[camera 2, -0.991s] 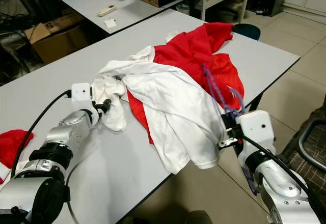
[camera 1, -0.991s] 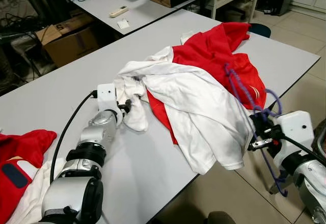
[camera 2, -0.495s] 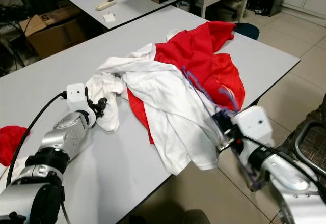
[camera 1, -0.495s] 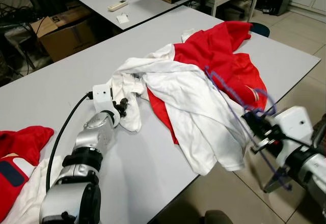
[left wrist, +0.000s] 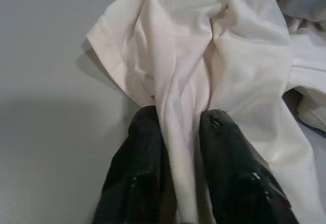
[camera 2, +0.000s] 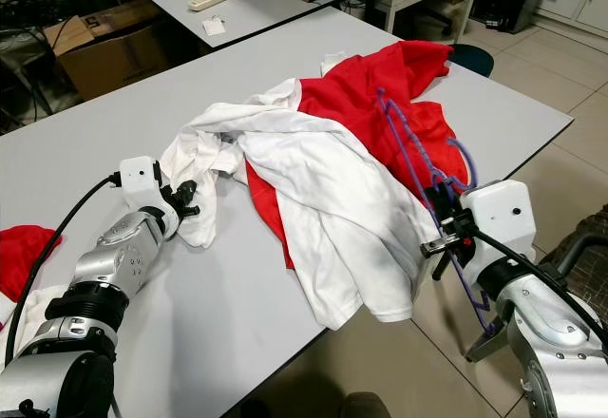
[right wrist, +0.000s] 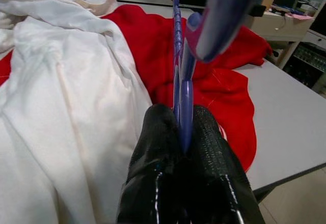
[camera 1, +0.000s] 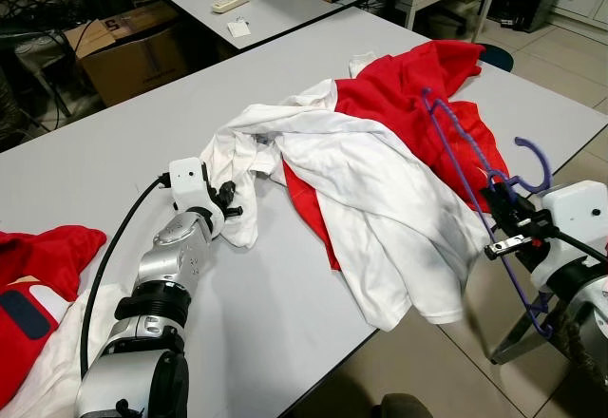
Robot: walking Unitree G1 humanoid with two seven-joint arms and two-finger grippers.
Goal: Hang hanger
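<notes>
Hanger (camera 1: 472, 166): thin purple plastic, being held off the table's edge at about 4 o'clock; its hook is curling up near the right gripper, and its long axis is running from that grip up toward 11 o'clock, over the red cloth.
Right gripper (right wrist: 182, 132): its two black fingers are squeezing tight on the hanger's shaft just below the hook.
Right arm (camera 2: 532, 304): silver, bent at the elbow, reaching in from 4 o'clock beside the table, with its white wrist block (camera 1: 573, 223) just off the edge.
White shirt (camera 1: 380, 199): soft, creased cotton, lying crumpled across the middle of the table and drooping over the near edge.
Red shirt (camera 1: 418, 104): smooth fabric, bunched under and behind the white one, spreading toward 1 o'clock.
Left gripper (left wrist: 178, 127): its fingers are pinching a fold of the white shirt's sleeve against the table.
Left arm (camera 1: 176, 256): lying stretched along the tabletop from 7 o'clock, a black cable (camera 1: 119, 252) looping beside it.
Table (camera 1: 114, 161): flat, matte grey.
Other clothes (camera 1: 43, 275): red and white, heaped at 8 o'clock.
</notes>
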